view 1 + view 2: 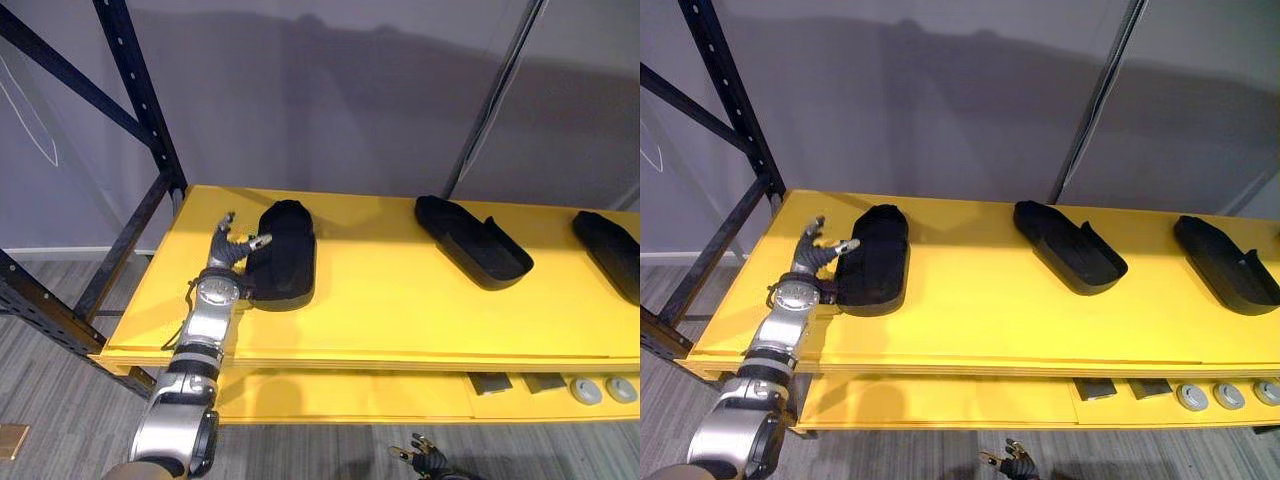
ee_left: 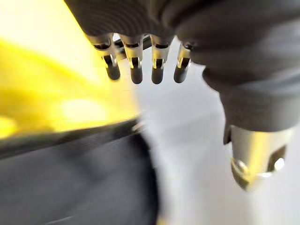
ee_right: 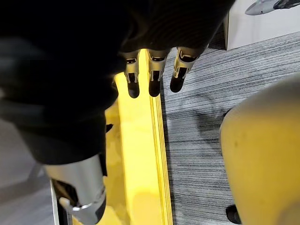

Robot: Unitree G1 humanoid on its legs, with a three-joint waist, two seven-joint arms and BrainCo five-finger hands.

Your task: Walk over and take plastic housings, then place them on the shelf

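**Clerk:** Items, left to right, all placed from the first housing?

**Checker:** Item one, black frame post [image 1: 140,100]: left of the first housing and behind it. Item two, left hand [image 1: 230,252]: just beside the first housing's left rim, fingers straight and spread, thumb apart, clasping nothing. The thumb tip is at the rim, but I cannot tell if it touches. Item three, first housing [image 1: 285,255]: black plastic, lying flat on the yellow shelf [image 1: 390,310]. Item four, second housing [image 1: 470,240]: well apart to the right of the first. Item five, third housing [image 1: 1225,262]: farther right again. Item six, dark blocks [image 1: 490,383] and grey discs [image 1: 590,390]: on the tier below, right of the first housing.

**Clerk:** The right hand [image 3: 153,77]?

**Checker:** Low, below and right of the first housing. Fingers straight, empty.

**Clerk:** Step in hand?

**Checker:** As I judge it, the letting-go end of a placement: three housings lie on the shelf and neither hand carries one.

**Clerk:** Next move?

**Checker:** Probably draw the left hand back clear of the rim without dragging the housing, then fetch any that remain.
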